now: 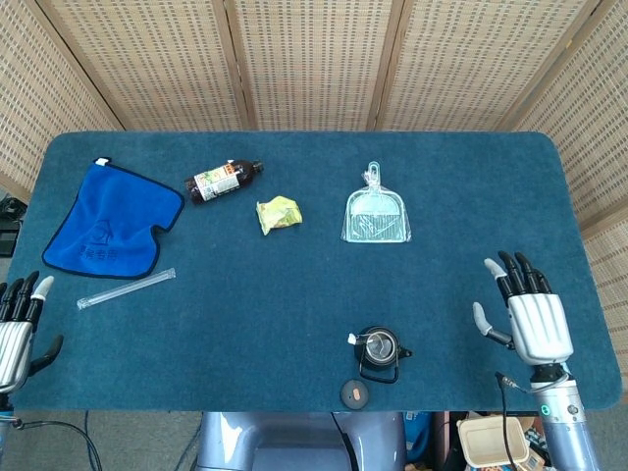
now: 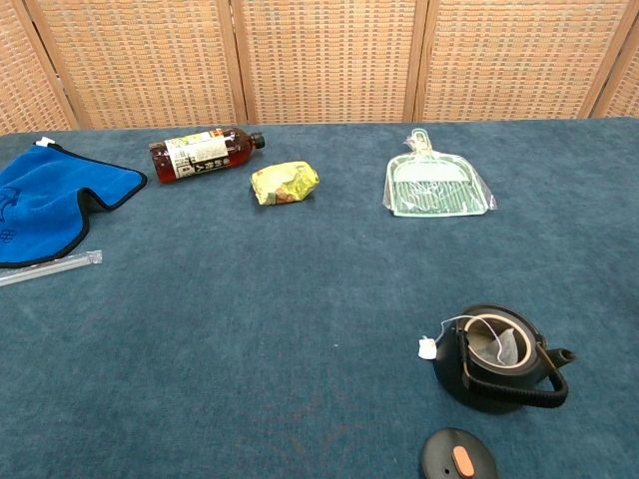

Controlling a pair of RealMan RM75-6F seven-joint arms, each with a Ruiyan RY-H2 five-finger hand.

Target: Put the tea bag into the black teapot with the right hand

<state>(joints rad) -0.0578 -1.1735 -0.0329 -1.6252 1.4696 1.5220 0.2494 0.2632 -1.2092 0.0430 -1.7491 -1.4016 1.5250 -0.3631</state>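
Note:
The black teapot stands lidless near the table's front edge. A tea bag lies inside it, its string draped over the rim and its white tag hanging outside on the left. My right hand is held with fingers spread, empty, well to the right of the teapot, near the table's right front corner; only the head view shows it. My left hand hangs open off the front left corner.
The teapot's black lid lies just in front of the pot. Further back are a green dustpan, a yellow-green packet, a brown bottle, a blue cloth and a clear straw.

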